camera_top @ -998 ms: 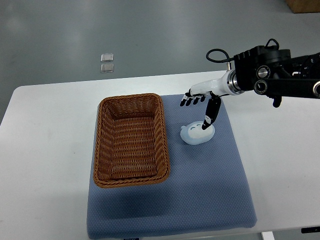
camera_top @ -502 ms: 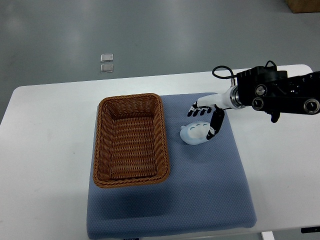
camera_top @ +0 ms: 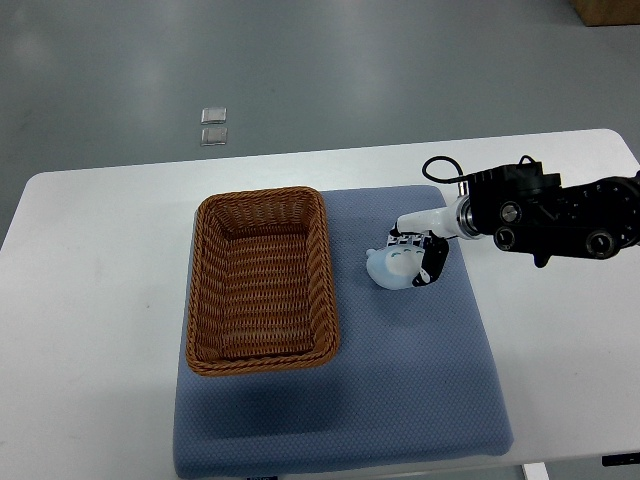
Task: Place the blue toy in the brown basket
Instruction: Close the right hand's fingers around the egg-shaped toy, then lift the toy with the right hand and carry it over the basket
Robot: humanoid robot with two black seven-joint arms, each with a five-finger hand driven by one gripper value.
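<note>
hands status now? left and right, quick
Left: not in view.
Right hand: fingers curled around the blue toy, which sits on the blue mat beside the brown basket.

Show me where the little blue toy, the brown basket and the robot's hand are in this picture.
blue toy (camera_top: 393, 266), top view, on its rounded pale body.
brown basket (camera_top: 329, 280), top view, on the right wicker rim.
right hand (camera_top: 418, 250), top view, on the hand closing around the toy.
</note>
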